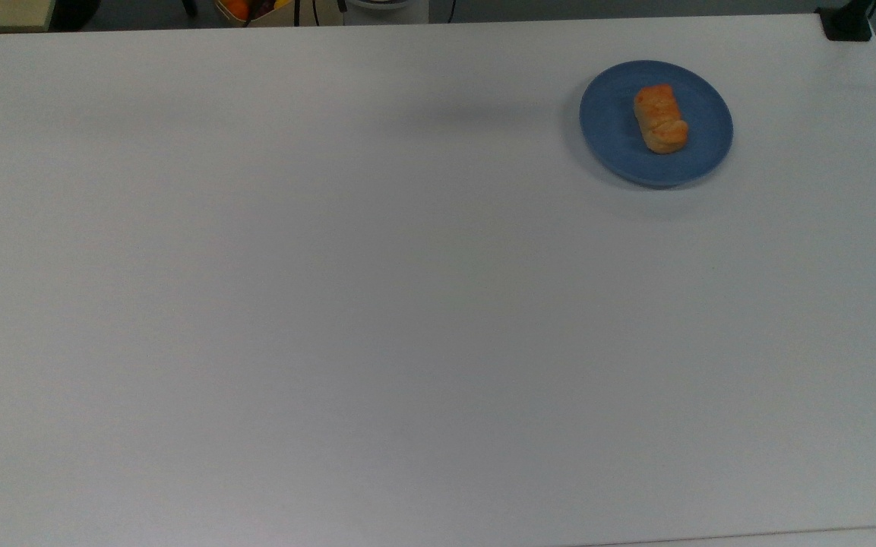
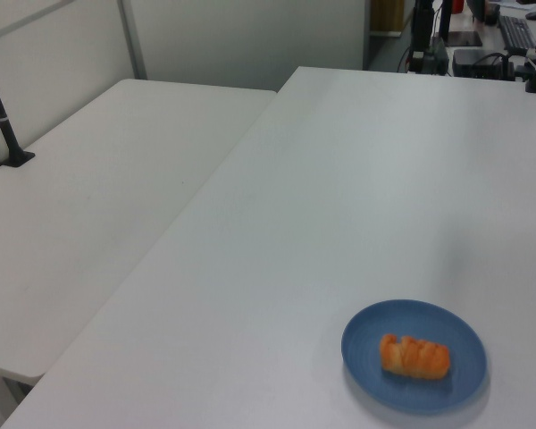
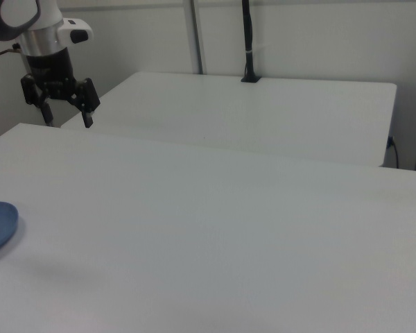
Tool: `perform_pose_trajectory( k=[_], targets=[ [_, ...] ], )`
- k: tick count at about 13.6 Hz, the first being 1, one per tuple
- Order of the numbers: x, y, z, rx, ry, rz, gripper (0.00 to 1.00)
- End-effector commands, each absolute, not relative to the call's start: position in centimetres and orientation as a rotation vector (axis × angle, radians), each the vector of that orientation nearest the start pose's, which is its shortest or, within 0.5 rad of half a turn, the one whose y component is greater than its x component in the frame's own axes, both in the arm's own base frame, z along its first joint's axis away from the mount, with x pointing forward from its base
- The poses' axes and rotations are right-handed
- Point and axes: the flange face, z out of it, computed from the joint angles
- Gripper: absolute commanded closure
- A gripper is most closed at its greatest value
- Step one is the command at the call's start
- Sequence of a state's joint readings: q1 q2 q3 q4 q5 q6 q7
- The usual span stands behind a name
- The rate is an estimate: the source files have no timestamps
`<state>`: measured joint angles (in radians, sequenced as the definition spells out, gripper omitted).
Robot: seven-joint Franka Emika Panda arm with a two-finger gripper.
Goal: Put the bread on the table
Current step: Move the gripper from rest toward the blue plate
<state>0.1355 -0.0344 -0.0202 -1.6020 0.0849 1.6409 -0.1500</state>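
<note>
The bread [image 1: 660,118] is a small golden-orange ridged roll lying on a round blue plate [image 1: 612,137] near the top view's upper right. In the left view the bread [image 2: 414,356] and plate [image 2: 366,340] sit at the lower right. The white table [image 1: 407,304] spreads wide around them. In the right view my gripper [image 3: 68,118] hangs open in the air at the upper left, above the table's far edge and well apart from the plate [image 3: 1,225] at the right view's left border. Nothing is between its fingers.
A second white table [image 2: 98,206] adjoins the first along one long side, with a black pole [image 2: 2,116] clamped on it. A black clamp [image 1: 846,23] sits at the top view's upper right corner. Desks with equipment [image 2: 482,36] stand beyond the far end.
</note>
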Motion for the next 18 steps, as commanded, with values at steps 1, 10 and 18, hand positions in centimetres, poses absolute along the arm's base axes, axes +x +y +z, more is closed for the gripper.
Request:
perform_pose_trajectory(
  k=[1, 10, 18],
  targets=[
    [53.9, 7.1, 63.8, -3.03, -0.399, -0.098, 0.0],
    [53.7, 13.1, 59.7, -3.004, -0.549, 0.017, 0.0],
    [51.6, 26.4, 56.7, -3.0, -0.447, 0.055, 0.0]
  ],
)
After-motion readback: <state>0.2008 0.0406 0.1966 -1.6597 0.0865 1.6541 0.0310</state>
